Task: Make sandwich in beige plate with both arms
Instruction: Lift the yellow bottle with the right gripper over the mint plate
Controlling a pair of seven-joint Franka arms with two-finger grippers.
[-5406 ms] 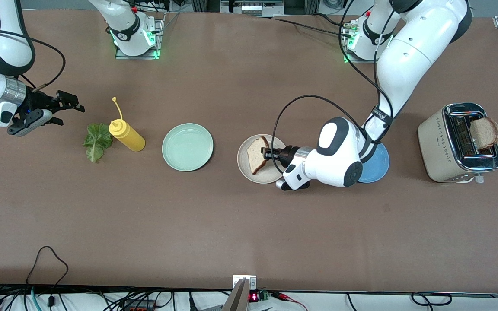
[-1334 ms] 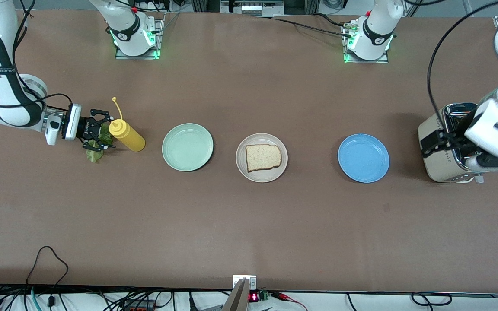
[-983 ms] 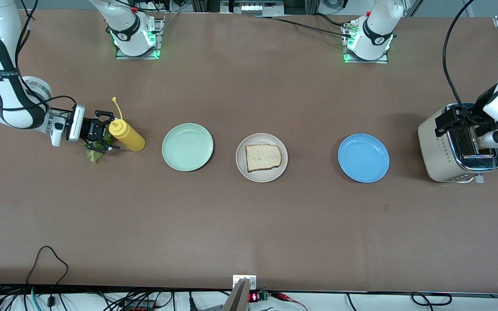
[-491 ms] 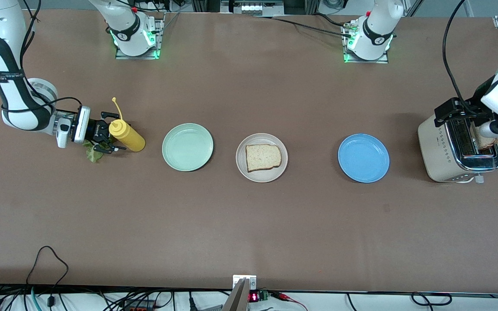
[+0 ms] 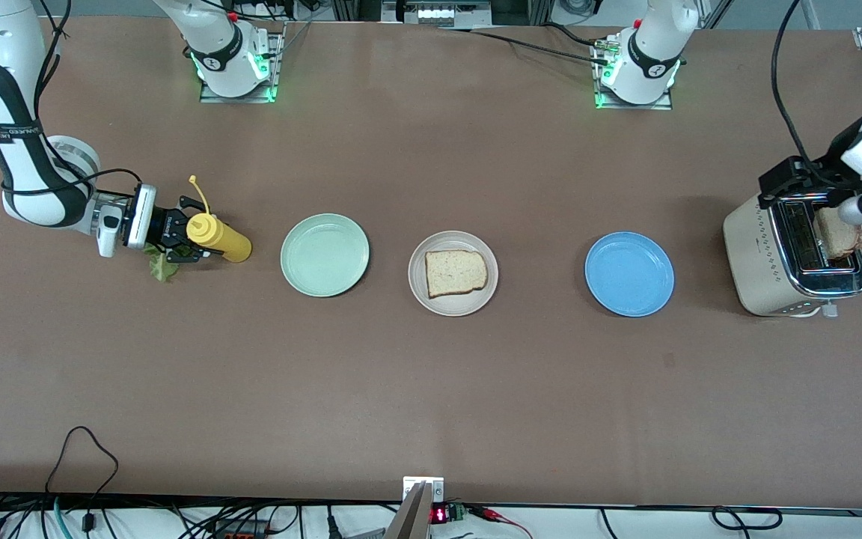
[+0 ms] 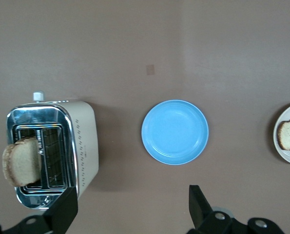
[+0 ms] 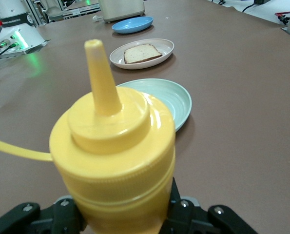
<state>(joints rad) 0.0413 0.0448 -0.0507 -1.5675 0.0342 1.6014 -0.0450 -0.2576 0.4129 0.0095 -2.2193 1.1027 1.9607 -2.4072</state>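
Front view: right gripper [image 5: 179, 238] clasps the yellow bottle [image 5: 221, 239] above the lettuce [image 5: 161, 266]; the open left gripper [image 5: 792, 180], over the toaster [image 5: 762, 258], has the toast [image 5: 839, 236] off to one side.

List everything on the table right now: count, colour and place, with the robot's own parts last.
beige plate: 1, pale beige, mid-table, between the green and blue plates
bread slice: 1, light brown, flat on the beige plate
second bread slice: 1, brown, standing up out of the toaster
toaster: 1, cream and chrome, left arm's end
blue plate: 1, blue, beside the toaster
green plate: 1, mint green, beside the bottle
mustard bottle: 1, yellow, tilted, right arm's end
lettuce leaf: 1, green, under the right gripper
right gripper: 1, black, around the mustard bottle's cap
left gripper: 1, black, open, above the toaster
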